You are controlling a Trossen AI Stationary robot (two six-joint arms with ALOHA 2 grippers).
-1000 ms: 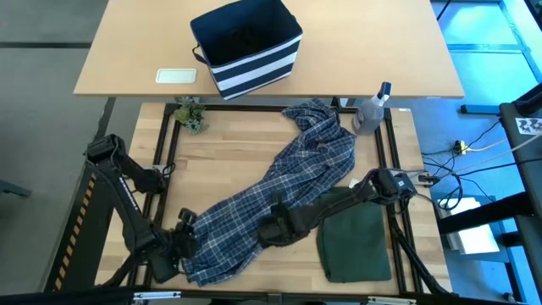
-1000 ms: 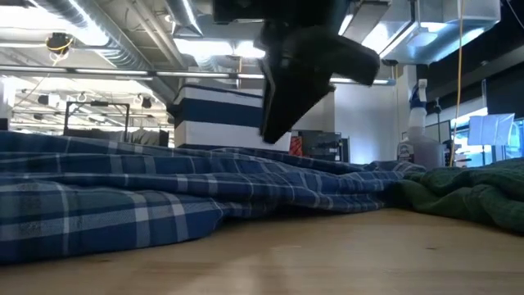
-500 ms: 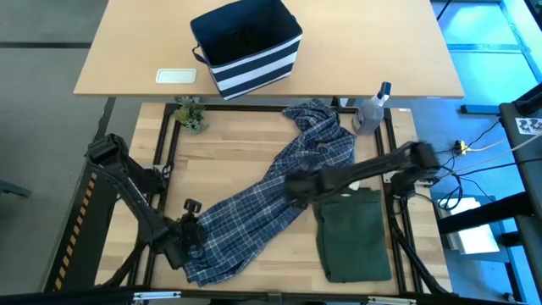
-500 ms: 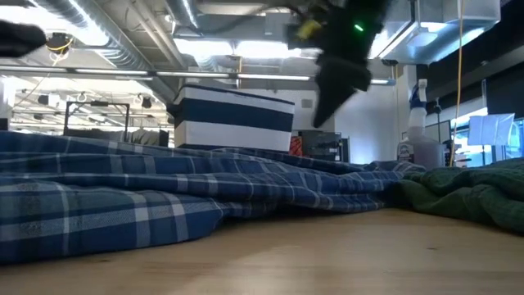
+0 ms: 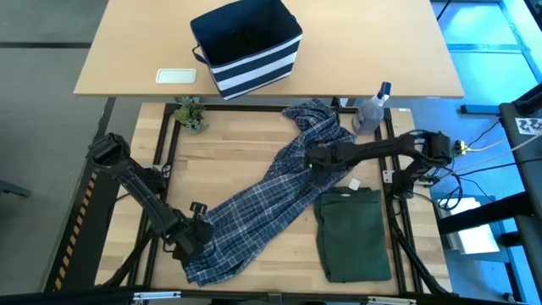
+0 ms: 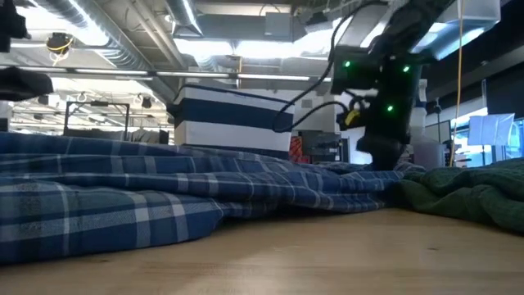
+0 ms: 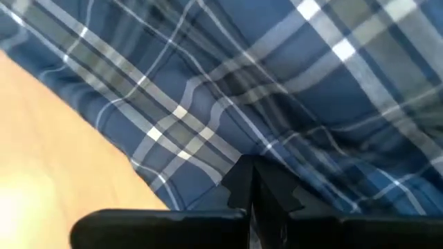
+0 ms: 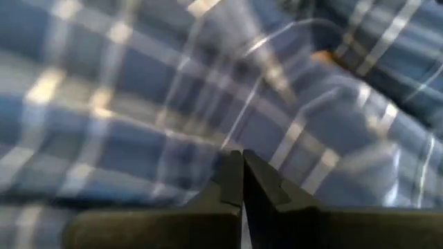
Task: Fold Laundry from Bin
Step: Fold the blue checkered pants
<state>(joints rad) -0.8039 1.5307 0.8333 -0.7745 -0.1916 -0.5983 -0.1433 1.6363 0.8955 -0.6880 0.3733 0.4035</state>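
The plaid shirt (image 5: 271,203) sprawls diagonally, near-left corner toward the spray bottle (image 5: 370,113); the right gripper (image 5: 317,158), fingers together, seems just above its middle; left gripper (image 5: 196,234) closed at its lower end

Even, bright overhead light fills the high view, with only soft, faint shadows on the worktop (image 5: 246,144). In the low view, ceiling lamps (image 6: 270,49) glare white and the near worktop edge is out of focus. The right wrist view shows the plaid shirt (image 8: 138,90) smeared by blur; the left wrist view is sharper.
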